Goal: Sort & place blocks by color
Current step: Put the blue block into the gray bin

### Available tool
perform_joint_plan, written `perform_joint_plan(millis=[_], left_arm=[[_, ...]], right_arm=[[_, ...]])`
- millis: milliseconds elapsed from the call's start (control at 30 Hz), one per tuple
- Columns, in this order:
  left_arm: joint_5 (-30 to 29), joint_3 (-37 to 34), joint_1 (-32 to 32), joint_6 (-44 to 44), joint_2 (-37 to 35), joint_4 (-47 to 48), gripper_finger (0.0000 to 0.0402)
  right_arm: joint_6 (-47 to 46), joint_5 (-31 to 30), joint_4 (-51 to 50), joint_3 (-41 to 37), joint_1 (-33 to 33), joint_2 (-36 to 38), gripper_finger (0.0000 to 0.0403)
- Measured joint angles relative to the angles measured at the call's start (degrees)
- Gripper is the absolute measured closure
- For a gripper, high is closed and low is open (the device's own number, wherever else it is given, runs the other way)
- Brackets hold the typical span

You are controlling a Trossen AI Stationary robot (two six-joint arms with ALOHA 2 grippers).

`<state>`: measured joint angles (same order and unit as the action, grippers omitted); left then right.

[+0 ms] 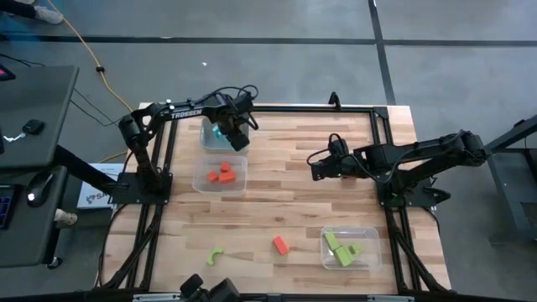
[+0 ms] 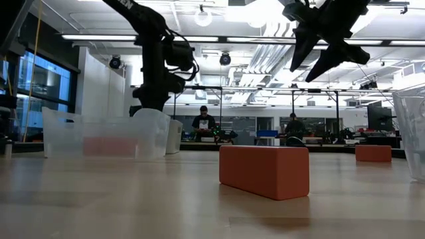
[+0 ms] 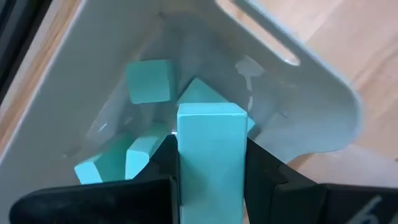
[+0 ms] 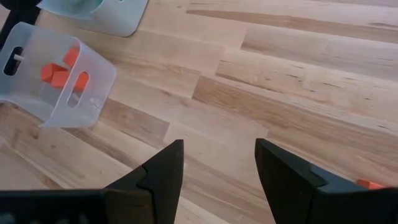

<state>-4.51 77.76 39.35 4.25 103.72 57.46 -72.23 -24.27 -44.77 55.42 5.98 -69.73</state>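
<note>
The left gripper (image 3: 211, 186) hangs over the blue bin (image 1: 215, 134) at upper centre-left of the high view, jaws clamped on a cyan block (image 3: 211, 155), apparently to drop it among the cyan blocks already inside. The right gripper (image 4: 219, 163), jaws open and empty, waits mid-right above bare tabletop (image 1: 285, 201). The red bin (image 1: 235, 179) holds red blocks, the green bin (image 1: 369, 239) green ones. A red block (image 1: 280, 245) and a green arch (image 1: 216, 254) lie loose at lower centre.

Cyan block (image 3: 210, 158) upright, clamped in left gripper (image 3: 211, 180) above bin (image 3: 323, 118) holding more cyan blocks (image 3: 149, 81). Red blocks (image 1: 221, 174) in second bin (image 1: 239, 186). Green blocks (image 1: 340, 248) in third bin (image 1: 369, 262). Loose on table: red block (image 1: 280, 244), green arch (image 1: 215, 254).
</note>
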Motion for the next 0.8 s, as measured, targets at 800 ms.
perform_joint_plan(millis=[800], left_arm=[[2.62, -4.16, 0.04, -3.68, 0.00, -10.41, 0.0294]], right_arm=[[-1.51, -0.11, 0.06, -0.01, 0.00, -0.02, 0.0214]])
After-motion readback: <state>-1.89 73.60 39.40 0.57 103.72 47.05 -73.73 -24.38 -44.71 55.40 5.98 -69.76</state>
